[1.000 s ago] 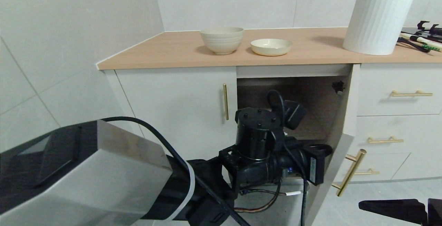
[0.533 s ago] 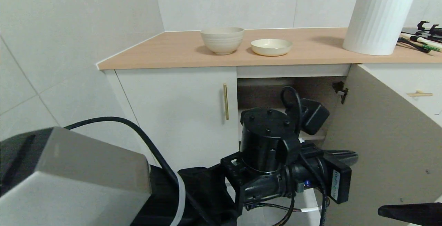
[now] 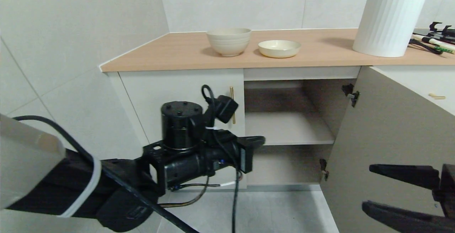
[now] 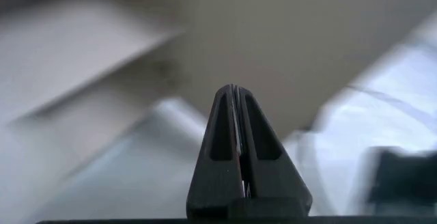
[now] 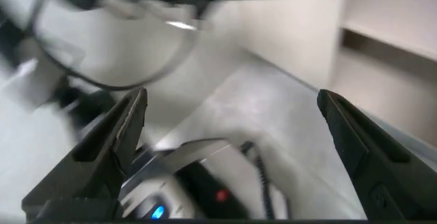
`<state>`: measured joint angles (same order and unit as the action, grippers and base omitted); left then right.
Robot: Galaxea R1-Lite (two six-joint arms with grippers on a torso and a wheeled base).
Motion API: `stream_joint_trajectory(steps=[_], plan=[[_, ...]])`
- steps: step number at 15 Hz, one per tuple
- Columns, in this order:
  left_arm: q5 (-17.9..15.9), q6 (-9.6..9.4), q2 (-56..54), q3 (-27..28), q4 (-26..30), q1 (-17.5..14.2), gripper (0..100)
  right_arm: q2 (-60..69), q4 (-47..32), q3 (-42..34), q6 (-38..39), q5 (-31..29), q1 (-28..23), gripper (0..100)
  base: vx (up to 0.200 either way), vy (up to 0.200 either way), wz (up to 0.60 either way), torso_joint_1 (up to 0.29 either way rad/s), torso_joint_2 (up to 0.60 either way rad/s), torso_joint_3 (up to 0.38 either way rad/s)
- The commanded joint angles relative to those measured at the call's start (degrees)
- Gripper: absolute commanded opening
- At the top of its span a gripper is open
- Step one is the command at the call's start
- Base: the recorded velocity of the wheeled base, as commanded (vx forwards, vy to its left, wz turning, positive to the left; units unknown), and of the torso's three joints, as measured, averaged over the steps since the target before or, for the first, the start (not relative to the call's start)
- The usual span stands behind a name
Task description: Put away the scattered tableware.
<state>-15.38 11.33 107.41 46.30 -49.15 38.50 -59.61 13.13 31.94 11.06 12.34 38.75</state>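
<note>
A beige ribbed bowl (image 3: pixel 228 41) and a shallow cream dish (image 3: pixel 279 48) stand side by side on the wooden counter (image 3: pixel 170 53). Below them the cupboard is open, showing a bare shelf (image 3: pixel 288 128). My left gripper (image 3: pixel 261 140) is shut with nothing in it, in front of the closed left door at the edge of the opening; its fingers (image 4: pixel 233 91) press together in the left wrist view. My right gripper (image 3: pixel 369 188) is open low on the right, beside the swung-out door (image 3: pixel 384 147), and its fingers (image 5: pixel 130 118) spread wide above the floor.
A tall white ribbed container (image 3: pixel 391 17) stands on the counter's right, with several utensils (image 3: pixel 433 40) behind it. The closed left door carries a gold handle (image 3: pixel 232 105). The open door blocks the drawers on the right. Grey floor tiles (image 3: pixel 270 211) lie before the cupboard.
The right cupboard door swung fully open. My left arm drew back to the left, out of the opening. My right gripper rose at the lower right.
</note>
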Motion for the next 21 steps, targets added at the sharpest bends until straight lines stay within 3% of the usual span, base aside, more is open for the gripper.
stream_joint_trajectory(steps=[1, 3, 6, 9, 10, 12, 16, 21], plan=[[1.4, -3.41, -8.8, -7.3, 0.0, -8.2, 0, -10.1, 0.1, 6.2, -0.2, -1.4, -1.3, 100, 0.000, 0.000, 0.00, 0.000, 0.00, 0.000], [4.9, -3.41, -12.1, -10.1, 0.0, -11.3, 0, -15.2, 0.0, 11.2, -0.2, -1.4, -2.1, 100, 0.000, 0.000, 0.00, 0.000, 0.00, 0.000], [6.0, -3.59, -17.1, -11.7, 1.3, -16.0, 0, -24.4, -0.5, 19.2, -0.2, -2.2, -4.5, 100, 0.000, 0.000, 0.00, 0.000, 0.00, 0.000], [6.0, -3.06, -22.9, -9.7, 13.2, -18.7, 0, -27.1, -0.9, 21.3, -0.2, -4.4, -6.0, 100, 0.000, 0.000, 0.00, 0.000, 0.00, 0.000], [5.4, -2.62, -24.1, -9.3, 16.4, -19.3, 100, -27.1, -1.1, 21.7, 0.0, -4.5, -6.3, 100, 0.000, 0.000, 0.00, 0.000, 0.00, 0.000], [5.4, -2.54, -24.4, -8.4, 18.0, -19.3, 100, -26.6, -3.5, 22.5, 0.4, -4.6, -6.4, 100, 0.000, 0.000, 0.00, 0.000, 0.00, 0.000], [5.4, 0.36, -25.5, -7.6, 18.0, -19.4, 100, -26.5, -7.1, 24.8, 1.6, -9.0, -6.5, 100, 0.000, 0.000, 0.00, 0.000, 0.00, 0.000], [5.5, 0.45, -28.4, -7.0, 18.5, -19.4, 100, -25.5, -9.2, 25.4, 2.0, -9.3, -6.6, 100, 0.000, 0.000, 0.00, 0.000, 0.00, 0.000]])
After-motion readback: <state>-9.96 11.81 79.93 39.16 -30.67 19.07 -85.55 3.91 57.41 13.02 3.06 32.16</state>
